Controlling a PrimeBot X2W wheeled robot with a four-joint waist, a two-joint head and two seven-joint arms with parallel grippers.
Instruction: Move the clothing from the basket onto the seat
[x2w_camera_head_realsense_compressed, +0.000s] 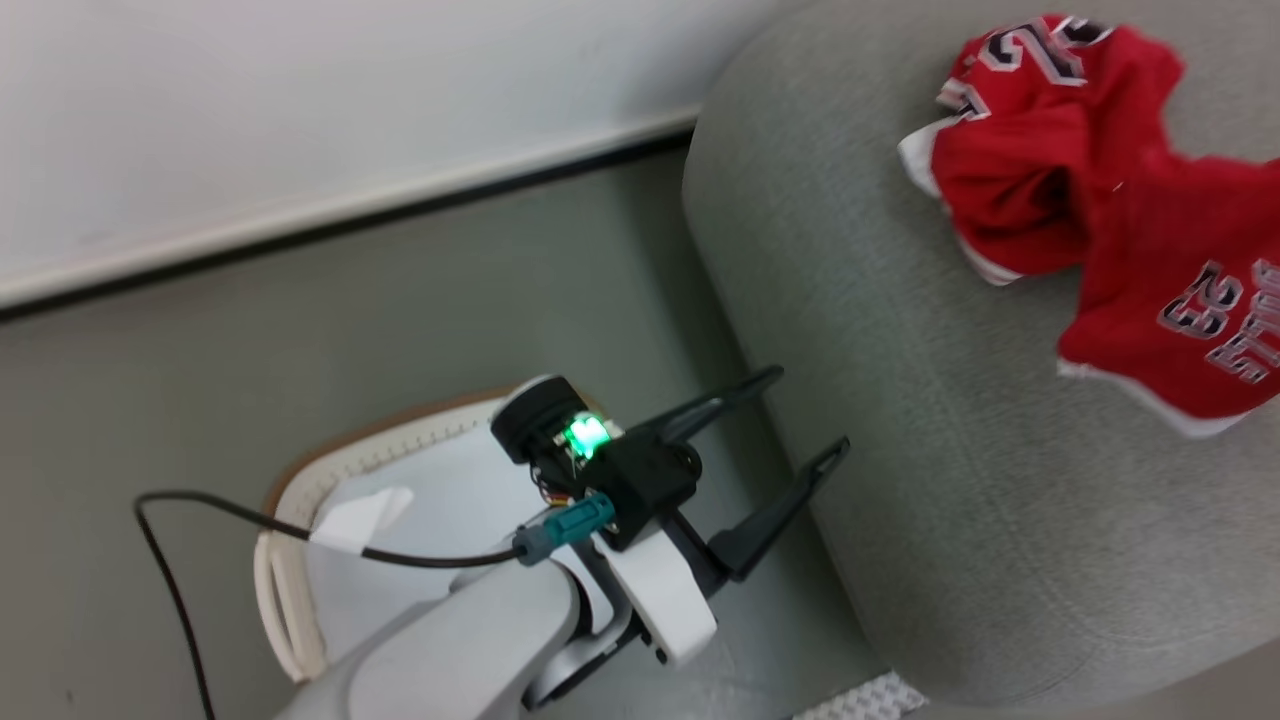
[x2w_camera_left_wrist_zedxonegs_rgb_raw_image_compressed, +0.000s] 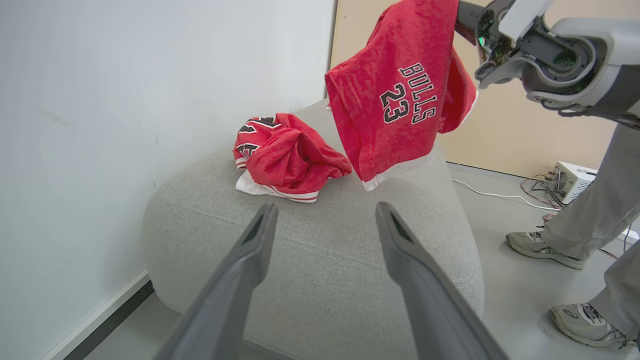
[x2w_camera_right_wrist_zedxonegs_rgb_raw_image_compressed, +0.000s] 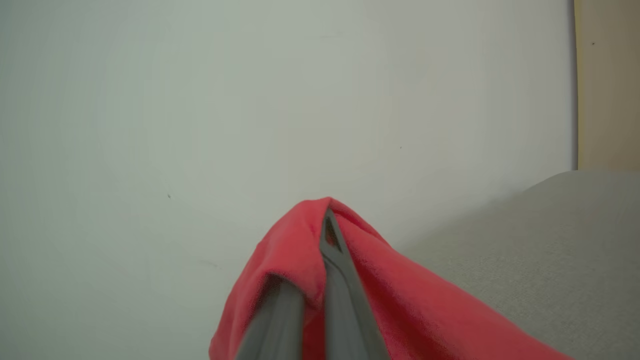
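One red jersey (x2w_camera_left_wrist_zedxonegs_rgb_raw_image_compressed: 287, 160) lies crumpled on the grey seat (x2w_camera_left_wrist_zedxonegs_rgb_raw_image_compressed: 320, 260). A second red jersey (x2w_camera_left_wrist_zedxonegs_rgb_raw_image_compressed: 400, 100), marked with white-edged lettering and a number, hangs above the seat, its lower hem just over the cushion. My right gripper (x2w_camera_right_wrist_zedxonegs_rgb_raw_image_compressed: 327, 222) is shut on its top edge, with red cloth draped over both fingers. My left gripper (x2w_camera_head_realsense_compressed: 810, 410) is open and holds nothing, hovering beside the seat's rounded end above the basket (x2w_camera_head_realsense_compressed: 375, 445). The basket's white bottom shows beneath my left forearm.
A white wall (x2w_camera_head_realsense_compressed: 300, 120) with a dark baseboard runs behind the basket and seat. A person's legs and shoes (x2w_camera_left_wrist_zedxonegs_rgb_raw_image_compressed: 575, 235) stand on the floor beyond the seat, near a small white box (x2w_camera_left_wrist_zedxonegs_rgb_raw_image_compressed: 570, 180) with loose cables. A black cable (x2w_camera_head_realsense_compressed: 200, 510) loops over the basket.
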